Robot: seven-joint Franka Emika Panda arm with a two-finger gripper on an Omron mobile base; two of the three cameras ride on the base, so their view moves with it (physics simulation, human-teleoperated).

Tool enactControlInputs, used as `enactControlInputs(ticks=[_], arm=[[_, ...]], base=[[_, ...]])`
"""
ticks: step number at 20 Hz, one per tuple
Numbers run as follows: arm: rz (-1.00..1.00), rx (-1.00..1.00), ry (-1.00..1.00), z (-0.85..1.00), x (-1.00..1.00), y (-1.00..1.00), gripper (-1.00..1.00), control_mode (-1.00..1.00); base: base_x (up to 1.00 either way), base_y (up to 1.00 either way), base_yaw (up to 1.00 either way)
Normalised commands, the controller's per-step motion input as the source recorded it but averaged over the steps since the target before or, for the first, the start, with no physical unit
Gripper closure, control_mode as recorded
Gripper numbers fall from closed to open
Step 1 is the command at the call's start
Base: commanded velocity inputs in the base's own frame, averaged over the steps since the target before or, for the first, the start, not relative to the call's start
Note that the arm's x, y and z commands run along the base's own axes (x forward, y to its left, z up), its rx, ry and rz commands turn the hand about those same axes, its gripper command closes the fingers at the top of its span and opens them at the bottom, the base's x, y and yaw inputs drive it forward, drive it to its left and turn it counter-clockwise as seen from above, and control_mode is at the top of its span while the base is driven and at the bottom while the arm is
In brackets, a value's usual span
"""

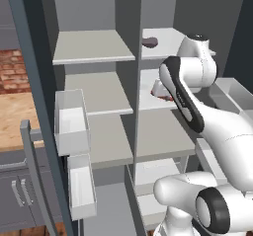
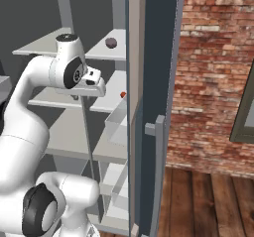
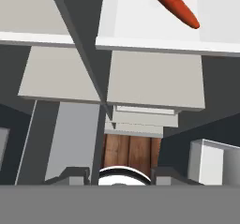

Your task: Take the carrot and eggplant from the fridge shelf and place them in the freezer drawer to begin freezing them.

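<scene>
You'll find the carrot (image 3: 177, 5) lying on the white fridge shelf (image 3: 154, 44), well clear of your gripper (image 3: 121, 175) and untouched. The jaws stand wide apart, holding nothing. The eggplant (image 1: 149, 42) sits one shelf above the carrot's.

The white arm (image 1: 207, 116) is seen rising from the lower right of the left base view, toward 11 o'clock, folded at a dark-banded elbow and bent back at the wrist. In the right base view the wrist joint (image 2: 69, 67) is raised, with the hand pointed toward 6 o'clock. In the hand view, the gripper (image 3: 120, 175) is held empty, its two dark fingertips (image 3: 72, 175) spread well apart.
</scene>
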Motion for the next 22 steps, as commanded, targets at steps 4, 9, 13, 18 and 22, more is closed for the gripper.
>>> enactControlInputs(ticks=[4, 9, 13, 18, 22], arm=[[0.00, -0.04, -0.04, -0.04, 0.00, 0.10, -1.00, -1.00], [0.04, -0.10, -0.08, -0.46, 0.10, -0.14, -1.00, -1.00], [0.00, -0.11, 0.00, -0.53, 0.51, -0.30, -1.00, -1.00], [0.00, -0.05, 0.00, -0.13, 0.67, -0.13, -1.00, -1.00], [0.00, 0.00, 0.00, 0.00, 0.55, -0.11, -1.00, -1.00]], base=[[0.00, 0.00, 0.00], [0.00, 0.00, 0.00], [0.00, 0.00, 0.00], [0.00, 0.00, 0.00], [0.00, 0.00, 0.00]])
